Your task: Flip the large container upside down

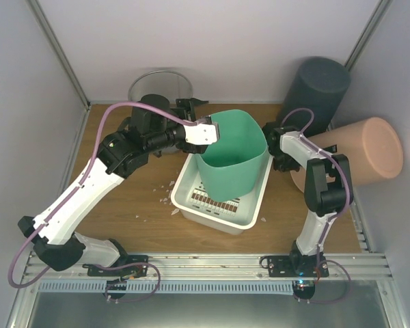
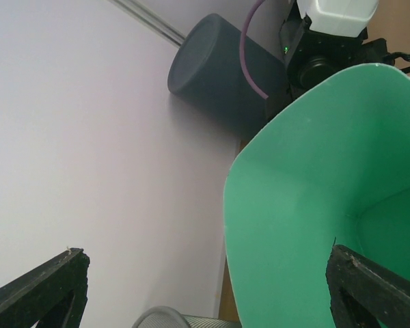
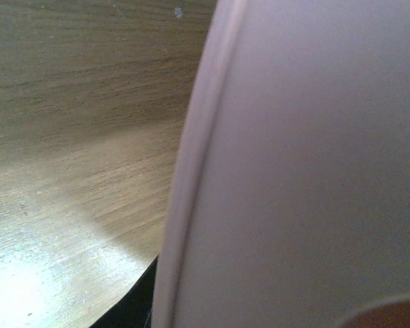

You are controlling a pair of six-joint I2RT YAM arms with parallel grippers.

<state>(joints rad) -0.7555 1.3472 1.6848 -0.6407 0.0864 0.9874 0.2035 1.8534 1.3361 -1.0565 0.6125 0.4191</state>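
Top external: one green container (image 1: 232, 160) upright in one white tray (image 1: 215, 217); two grippers: left gripper (image 1: 214, 130) wide open, empty, at its rim; right gripper (image 1: 273, 145) opening can't be made out.

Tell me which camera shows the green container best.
Top external: most of the green container is visible, standing mouth-up in the white tray. Left wrist shows only part of its rim and inside wall. Right wrist shows none of it.

container (image 1: 234, 154) plain green | tray (image 1: 212, 217) white, brown slot rows on floor | table (image 1: 137, 212) brown wood grain | rear cylinder (image 1: 314, 85) dark grey | side cylinder (image 1: 369, 150) peach | cable (image 1: 123, 107) purple
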